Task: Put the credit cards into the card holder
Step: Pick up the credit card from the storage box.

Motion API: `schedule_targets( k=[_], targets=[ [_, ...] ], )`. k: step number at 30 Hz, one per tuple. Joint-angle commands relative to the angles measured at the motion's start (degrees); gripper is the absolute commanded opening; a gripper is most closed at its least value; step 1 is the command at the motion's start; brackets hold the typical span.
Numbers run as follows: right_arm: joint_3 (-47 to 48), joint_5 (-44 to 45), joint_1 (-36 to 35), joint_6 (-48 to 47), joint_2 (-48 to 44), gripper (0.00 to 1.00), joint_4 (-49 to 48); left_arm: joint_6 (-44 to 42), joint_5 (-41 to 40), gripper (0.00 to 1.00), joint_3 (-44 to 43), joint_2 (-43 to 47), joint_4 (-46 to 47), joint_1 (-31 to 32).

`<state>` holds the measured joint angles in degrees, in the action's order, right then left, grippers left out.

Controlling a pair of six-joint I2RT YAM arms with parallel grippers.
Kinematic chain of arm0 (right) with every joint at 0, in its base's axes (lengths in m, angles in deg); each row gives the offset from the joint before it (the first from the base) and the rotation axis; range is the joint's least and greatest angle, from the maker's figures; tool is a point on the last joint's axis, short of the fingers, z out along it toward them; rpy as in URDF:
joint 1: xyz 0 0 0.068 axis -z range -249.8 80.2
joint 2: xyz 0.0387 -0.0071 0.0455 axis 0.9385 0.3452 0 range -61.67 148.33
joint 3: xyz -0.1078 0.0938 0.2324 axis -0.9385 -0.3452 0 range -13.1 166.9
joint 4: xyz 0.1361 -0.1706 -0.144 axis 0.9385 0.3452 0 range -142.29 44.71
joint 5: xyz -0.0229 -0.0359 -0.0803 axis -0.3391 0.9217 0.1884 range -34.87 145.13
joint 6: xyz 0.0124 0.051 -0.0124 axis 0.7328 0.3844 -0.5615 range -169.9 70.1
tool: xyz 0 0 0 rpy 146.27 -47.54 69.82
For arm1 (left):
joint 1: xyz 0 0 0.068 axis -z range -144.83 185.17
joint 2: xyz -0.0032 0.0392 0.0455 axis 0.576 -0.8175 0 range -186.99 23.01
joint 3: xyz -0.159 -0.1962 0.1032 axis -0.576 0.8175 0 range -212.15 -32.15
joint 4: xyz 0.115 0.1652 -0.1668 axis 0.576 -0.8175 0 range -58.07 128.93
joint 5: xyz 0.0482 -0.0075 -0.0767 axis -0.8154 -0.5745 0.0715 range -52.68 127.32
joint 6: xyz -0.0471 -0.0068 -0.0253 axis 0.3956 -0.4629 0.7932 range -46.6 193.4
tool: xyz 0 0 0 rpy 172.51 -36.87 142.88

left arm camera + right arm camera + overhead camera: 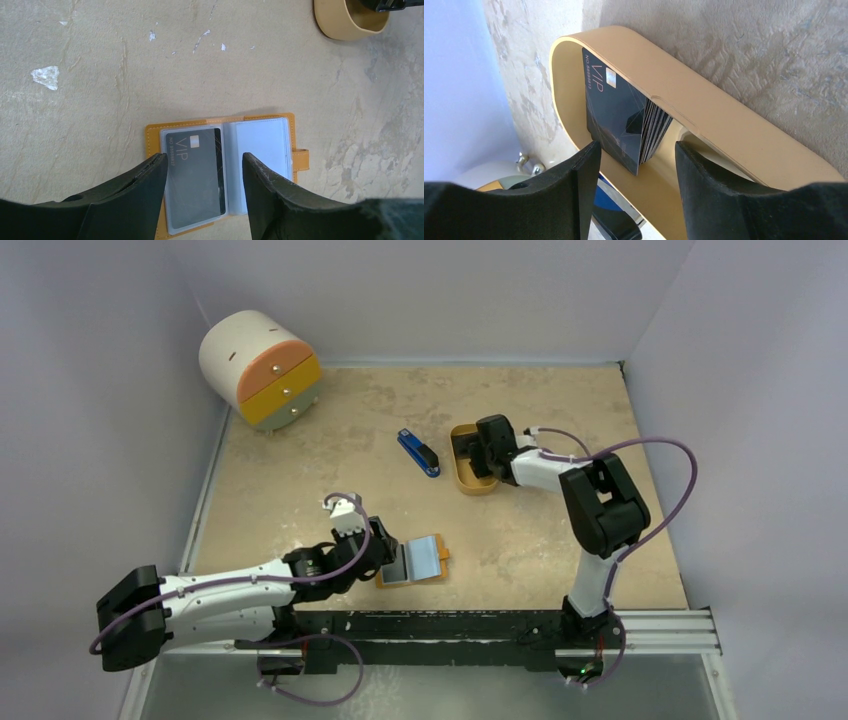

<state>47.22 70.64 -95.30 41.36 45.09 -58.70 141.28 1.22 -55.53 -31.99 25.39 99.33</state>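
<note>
We see one dark credit card [196, 172] tucked in the clear left sleeve of the card holder [153, 134]. The holder lies opened flat on the bench [90, 100], near its front edge. Our left end effector [203, 161] hangs over it, fingers spread, gripping nothing. The other credit cards [616, 115] lie stacked in the oval tray [734, 135], farther back and to the right. There our right end effector [636, 150] straddles the stack, fingers parted.
</note>
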Motion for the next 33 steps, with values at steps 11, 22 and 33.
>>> schedule_targets(
  k=[11, 22, 33],
  targets=[
    [0.7, 0.3, 0.9, -1.9, 0.6, 0.50, -0.7, -0.4, -1.4, 0.55, -2.5, -0.7, 0.4, 0.1],
    [-0.2, -0.9, 0.9, -2.9, 1.0, 0.43, -1.5, 0.2, -1.3, 0.54, -1.7, -0.1, 0.6, 0.1],
    [-0.7, -1.5, 1.0, -3.3, 1.1, 0.39, -1.1, 1.0, -1.3, 0.53, -1.1, 0.6, 0.4, 0.1]
  ],
)
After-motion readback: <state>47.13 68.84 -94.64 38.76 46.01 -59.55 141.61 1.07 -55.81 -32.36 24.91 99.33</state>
